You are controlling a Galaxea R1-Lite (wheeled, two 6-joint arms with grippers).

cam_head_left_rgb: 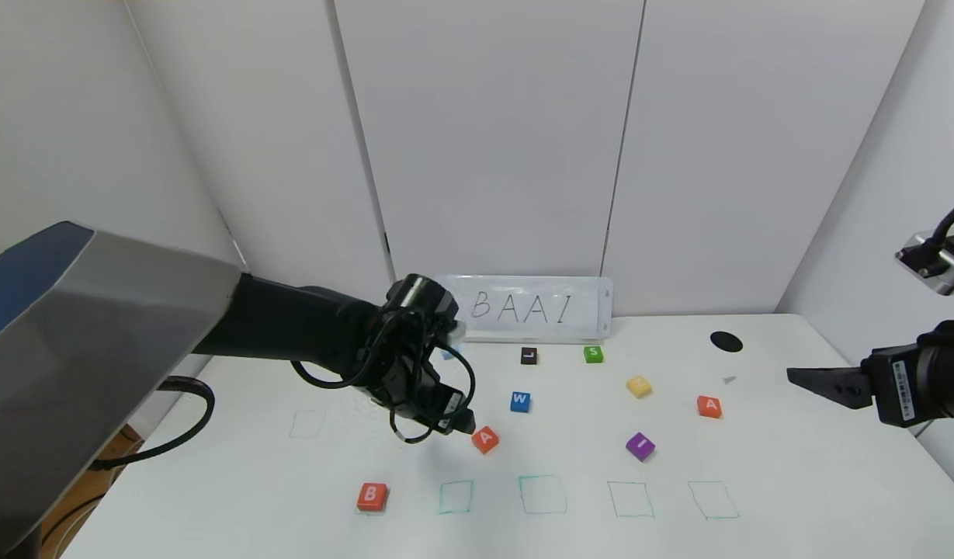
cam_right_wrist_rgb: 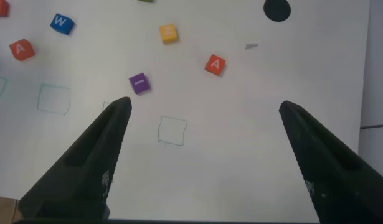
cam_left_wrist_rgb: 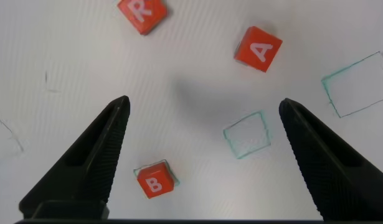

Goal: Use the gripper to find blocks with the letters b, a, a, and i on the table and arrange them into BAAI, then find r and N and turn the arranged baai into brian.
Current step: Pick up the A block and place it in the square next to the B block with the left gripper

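Observation:
The orange-red B block lies in the leftmost front green outline on the white table. It also shows in the left wrist view. One orange-red A block lies just right of my left gripper, which hovers open and empty above the table. The left wrist view shows that A and the orange-red R block; the left arm hides R in the head view. The second A and the purple I lie at mid right. My right gripper is open and empty above the right edge.
A white card reading BAAI stands at the back. Black L, green S, blue W and a yellow block lie mid-table. Empty green outlines run along the front. A black spot is at back right.

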